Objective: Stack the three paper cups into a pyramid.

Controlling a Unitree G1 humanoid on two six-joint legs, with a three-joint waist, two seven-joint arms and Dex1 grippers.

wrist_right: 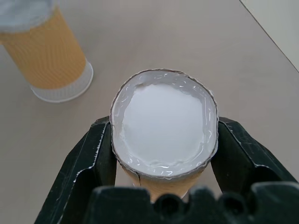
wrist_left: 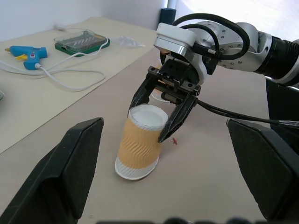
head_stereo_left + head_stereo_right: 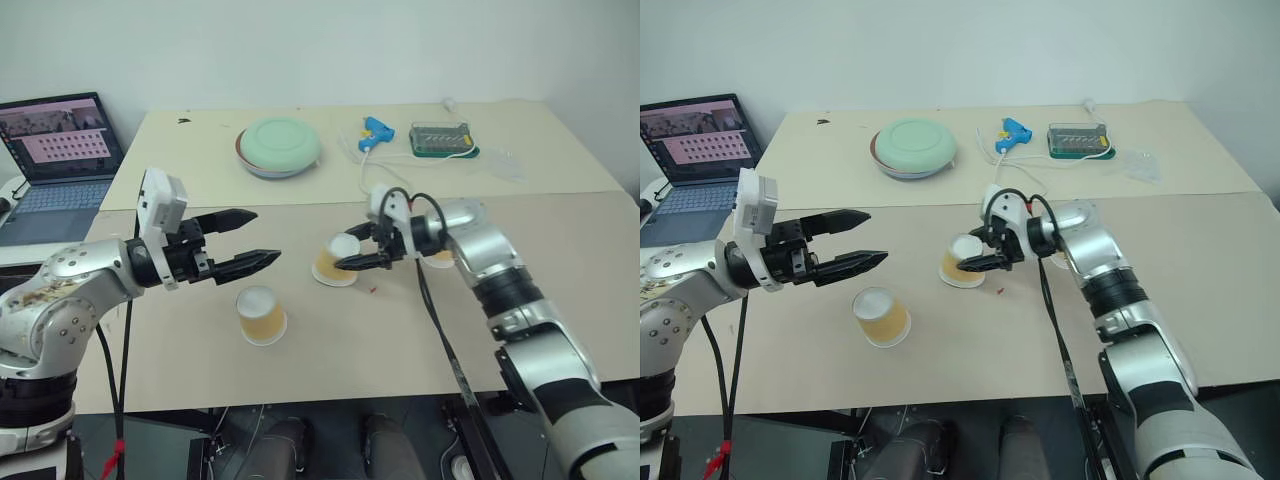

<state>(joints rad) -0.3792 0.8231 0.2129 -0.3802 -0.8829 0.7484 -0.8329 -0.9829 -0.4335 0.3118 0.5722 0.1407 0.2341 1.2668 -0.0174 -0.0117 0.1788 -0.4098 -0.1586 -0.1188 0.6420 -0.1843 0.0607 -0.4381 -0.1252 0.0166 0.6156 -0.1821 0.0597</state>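
Item: right pincer (image 3: 352,249) clamped on inverted paper cup (image 3: 336,260) on tabletop (image 3: 560,290); left pincer (image 3: 262,238) wide, empty. Handling: set beside second cup (image 3: 262,314), keep upright, release gently.

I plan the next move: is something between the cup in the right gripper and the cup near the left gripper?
Nothing visible: only bare table lies between the held cup in the right gripper and the free cup. The left gripper hovers open above, aside.

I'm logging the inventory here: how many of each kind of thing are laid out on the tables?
Paper cups: 3
Green dish: 1
Blue glue gun: 1
Clear-lidded case: 1
Clear plastic bag: 1
Laptop: 1
Total: 8
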